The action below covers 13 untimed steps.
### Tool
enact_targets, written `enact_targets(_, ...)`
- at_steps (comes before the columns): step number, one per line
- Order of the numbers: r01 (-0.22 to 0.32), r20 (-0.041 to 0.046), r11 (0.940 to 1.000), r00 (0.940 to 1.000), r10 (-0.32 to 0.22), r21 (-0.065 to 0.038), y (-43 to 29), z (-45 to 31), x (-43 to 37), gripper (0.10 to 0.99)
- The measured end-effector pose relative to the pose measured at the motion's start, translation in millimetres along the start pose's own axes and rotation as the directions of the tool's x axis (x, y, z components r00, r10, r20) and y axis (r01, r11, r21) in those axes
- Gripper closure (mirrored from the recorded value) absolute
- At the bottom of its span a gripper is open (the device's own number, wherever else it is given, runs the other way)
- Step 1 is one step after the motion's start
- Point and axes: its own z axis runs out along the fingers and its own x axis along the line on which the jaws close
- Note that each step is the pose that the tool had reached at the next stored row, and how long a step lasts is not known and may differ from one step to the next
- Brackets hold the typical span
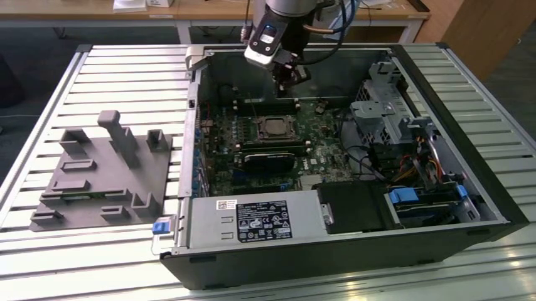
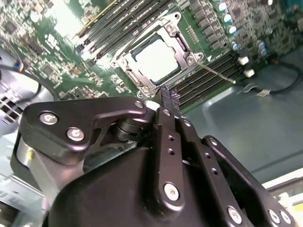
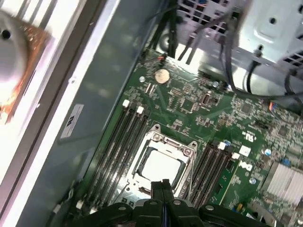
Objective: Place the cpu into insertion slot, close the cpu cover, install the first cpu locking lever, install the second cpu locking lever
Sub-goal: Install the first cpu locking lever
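light: bright, even | glare: cpu point(image 2: 158, 59) washed white | shadows: soft

- Chip point(image 2: 156, 59) lies in the socket point(image 1: 260, 119), cover point(image 2: 184, 47) on it.
- Memory slots point(image 3: 118, 139) flank the socket on two sides.
- Gripper point(image 1: 289, 78) hangs above the socket's edge.

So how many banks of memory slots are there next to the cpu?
2. The first bank runs along one side of the cpu; the second bank runs along the opposite side. The gripper may hide their ends.
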Motion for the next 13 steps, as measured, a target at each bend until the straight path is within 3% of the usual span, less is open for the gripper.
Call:
enact_targets(5, 0.09, -0.0029, 0.996, 0.996, -0.09, 0.004, 0.0, 0.1, 0.0, 0.98)
enact_targets(13, 0.205, -0.0071, 0.9788, 0.9788, -0.205, 0.008, 0.0, 0.1, 0.0, 0.98)
